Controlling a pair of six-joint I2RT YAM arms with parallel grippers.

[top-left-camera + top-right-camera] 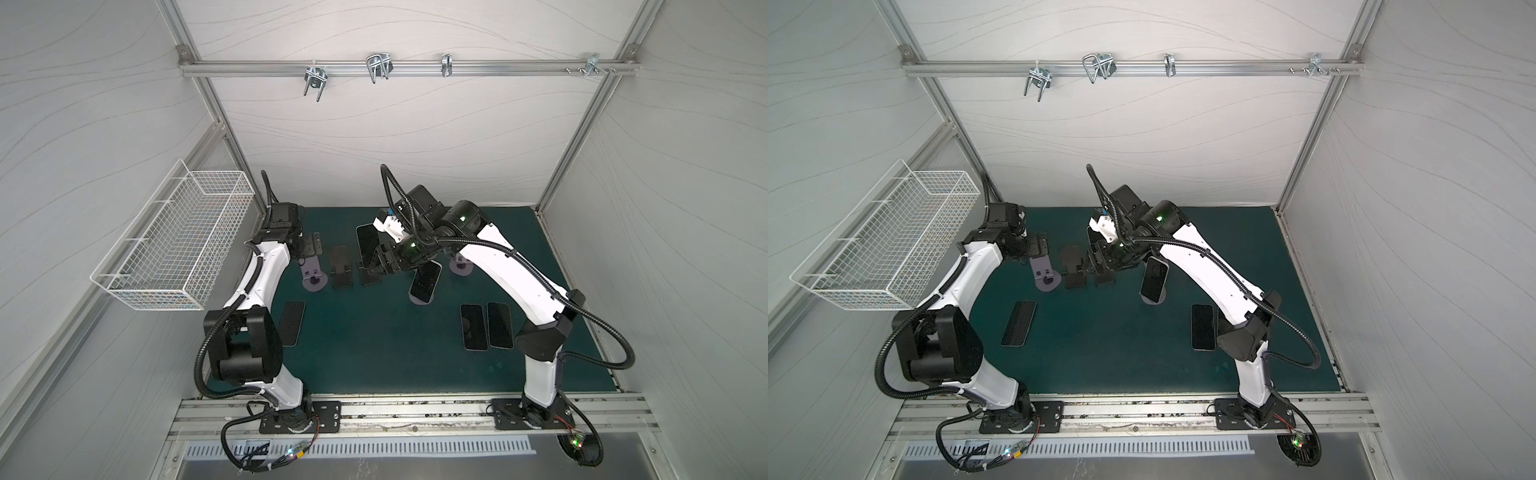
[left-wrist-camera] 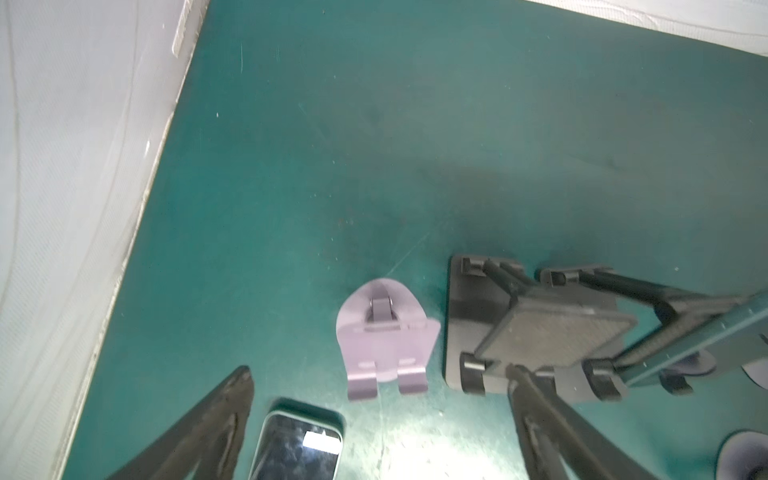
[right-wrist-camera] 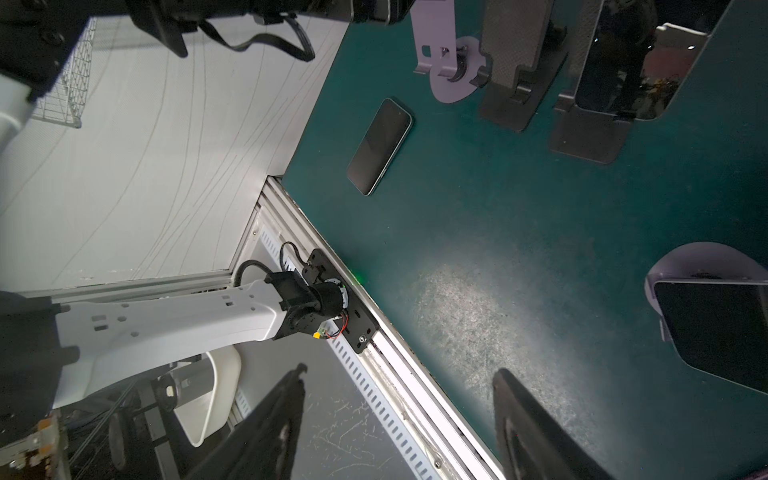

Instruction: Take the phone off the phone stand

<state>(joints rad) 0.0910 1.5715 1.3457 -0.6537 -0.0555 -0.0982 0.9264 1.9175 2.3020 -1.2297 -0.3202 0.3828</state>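
Approach: right hand [image 3: 401, 372] open beside the phone [image 1: 367, 244] on its purple stand [image 1: 370, 279]; left hand [image 2: 380, 370] open, idle. Next, pinch edges, lift.

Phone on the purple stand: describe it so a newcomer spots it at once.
On the green mat, find the row of stands toward the back. About midway across, a dark phone leans on a round-based purple stand. Its neighbour leans on a black stand; the other phones lie flat.
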